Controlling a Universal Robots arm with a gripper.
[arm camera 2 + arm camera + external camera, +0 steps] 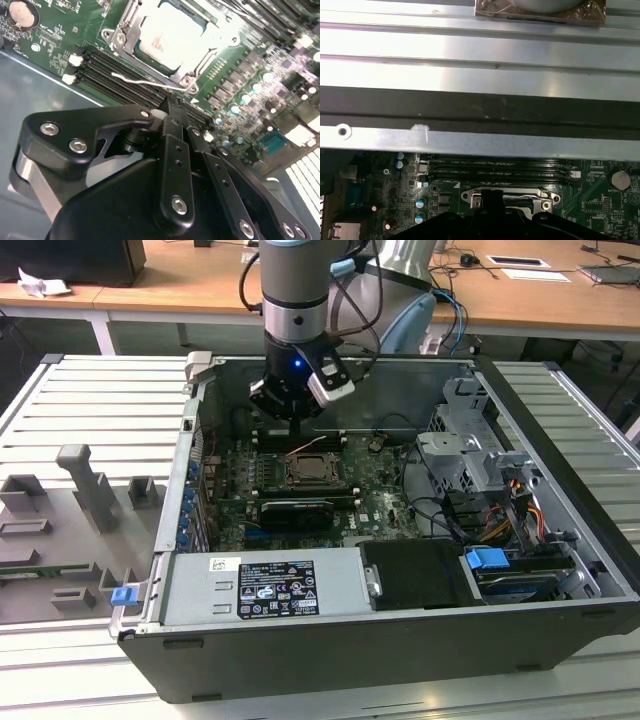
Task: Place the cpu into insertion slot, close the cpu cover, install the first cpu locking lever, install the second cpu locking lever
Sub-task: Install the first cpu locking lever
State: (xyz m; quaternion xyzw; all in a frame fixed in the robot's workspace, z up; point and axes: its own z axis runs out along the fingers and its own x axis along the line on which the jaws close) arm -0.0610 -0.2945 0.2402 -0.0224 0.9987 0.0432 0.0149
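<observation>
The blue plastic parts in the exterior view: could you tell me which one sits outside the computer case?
The small blue clip on the grey fixture plate, at the exterior view's left. The larger blue tab sits inside the case, near the drive bay.

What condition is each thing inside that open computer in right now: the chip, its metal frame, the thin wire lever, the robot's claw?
cpu: seated in the insertion slot.
cpu cover: down around the chip.
locking lever: thin wire, sticking out beside the socket, apparently not latched.
gripper: shut, empty, above the memory slots.
computer case: side open.
</observation>
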